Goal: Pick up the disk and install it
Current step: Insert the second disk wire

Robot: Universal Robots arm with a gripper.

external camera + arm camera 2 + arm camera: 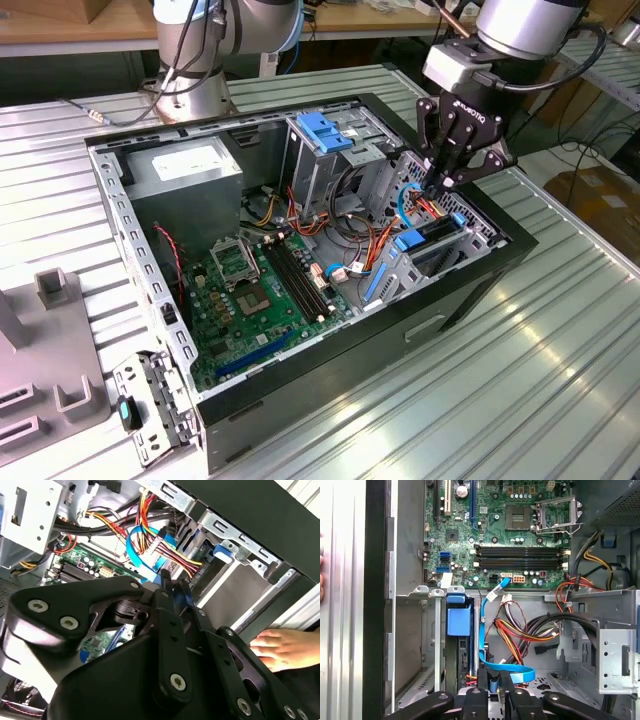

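Observation:
The disk point(432, 232), dark with bright blue rails, lies in the drive bay at the case's corner on the exterior view's right. Its blue tab shows in the first wrist view point(458, 621) and the second wrist view point(223, 553). My gripper point(438, 187) hangs just above the disk's inner end, among the wires. Its fingers stand close together in both wrist views point(493, 681) point(172, 586), part open around the end of a flat blue data cable point(506, 670) that loops beside the disk.
The open computer case point(480, 285) lies on a ribbed metal table. Inside are the green motherboard point(255, 290), a grey cage with a blue handle point(325, 130) and a bundle of coloured wires point(520, 630). A person's hand point(280, 647) is over the table beside the case.

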